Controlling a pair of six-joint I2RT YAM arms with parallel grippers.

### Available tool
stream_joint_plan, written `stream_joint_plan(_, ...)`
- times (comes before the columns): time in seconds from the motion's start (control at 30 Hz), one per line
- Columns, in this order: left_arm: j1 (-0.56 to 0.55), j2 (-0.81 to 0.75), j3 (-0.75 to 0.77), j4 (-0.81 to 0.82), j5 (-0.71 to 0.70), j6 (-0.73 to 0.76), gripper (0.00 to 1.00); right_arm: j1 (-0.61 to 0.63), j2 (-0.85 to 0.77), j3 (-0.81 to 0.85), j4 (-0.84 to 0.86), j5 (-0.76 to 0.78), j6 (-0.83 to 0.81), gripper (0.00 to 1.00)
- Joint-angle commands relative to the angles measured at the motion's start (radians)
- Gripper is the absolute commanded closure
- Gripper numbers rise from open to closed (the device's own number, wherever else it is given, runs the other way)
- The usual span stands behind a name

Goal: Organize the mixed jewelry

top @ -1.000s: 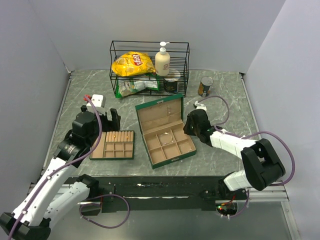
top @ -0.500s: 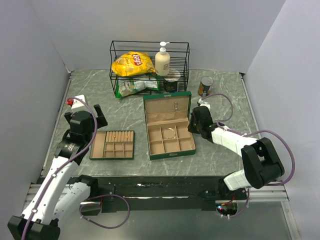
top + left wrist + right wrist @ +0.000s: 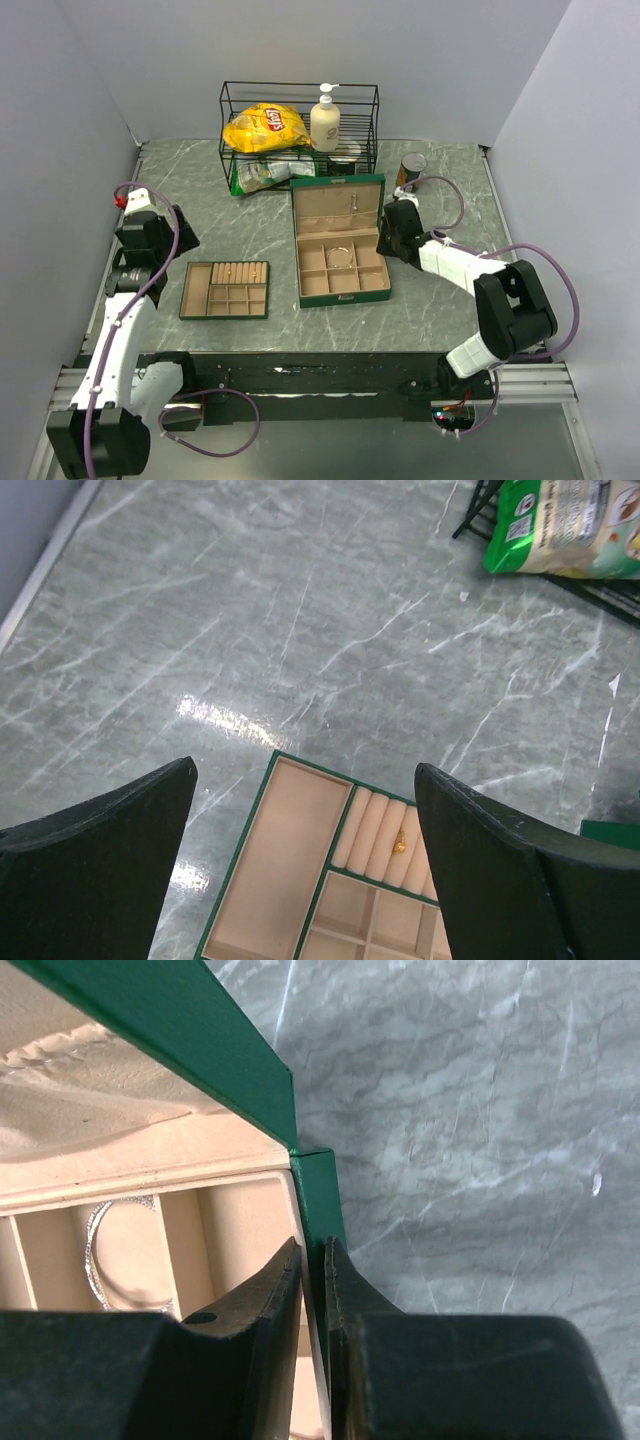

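Your right gripper point(image 3: 312, 1260) is clamping the right-hand wall of the green jewelry box point(image 3: 318, 1185). One finger point(image 3: 270, 1295) is sitting inside the box and the other outside it. The jaws are almost closed, with only the thin wall between them. From above, that gripper point(image 3: 393, 240) is meeting the box point(image 3: 343, 298) at its right wall, near the hinge end, and the lid is standing open behind it.

A silvery bangle point(image 3: 100, 1250) is lying in a tan compartment inside the box, just left of the inner finger and not touching it. From above, the bangle point(image 3: 342, 256) is showing in the middle of the box's compartments.

Your left gripper point(image 3: 303, 770) is holding nothing, and its fingers are spread wide apart. It is hanging above the marble table point(image 3: 300, 600), well to the left of the box. From above, it point(image 3: 172, 236) is sitting far out beyond the box's left side.

The compartment tray point(image 3: 280, 870) is lying flat, left of the box and apart from it. A small gold ring point(image 3: 399, 844) is resting in the tray's ring rolls, nearer the right finger of the left gripper than the left one.

Beyond the box, a wire rack point(image 3: 225, 120) is holding a yellow chip bag point(image 3: 265, 127) and a soap bottle point(image 3: 325, 120). A can point(image 3: 411, 170) is standing beyond the box's right rear corner.
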Motion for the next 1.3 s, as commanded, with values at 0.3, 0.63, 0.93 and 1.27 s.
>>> stream_joint_plan(0.3, 0.053, 0.026, 0.037, 0.037, 0.072, -0.007, 0.04, -0.018, -0.121, 0.012, -0.004, -0.027, 0.003, 0.60)
stream_joint_plan(0.63, 0.053, 0.042, 0.044, 0.024, 0.045, -0.025, 0.04, 0.045, -0.361, -0.057, -0.073, -0.061, 0.060, 0.54)
stream_joint_plan(0.93, 0.051, 0.051, 0.051, 0.021, 0.060, -0.027, 0.04, 0.280, -0.453, 0.065, -0.268, 0.168, 0.069, 0.51)
stream_joint_plan(1.27, 0.053, 0.022, 0.043, 0.026, 0.077, -0.022, 0.04, 0.357, -0.512, 0.118, -0.268, 0.041, 0.071, 0.13)
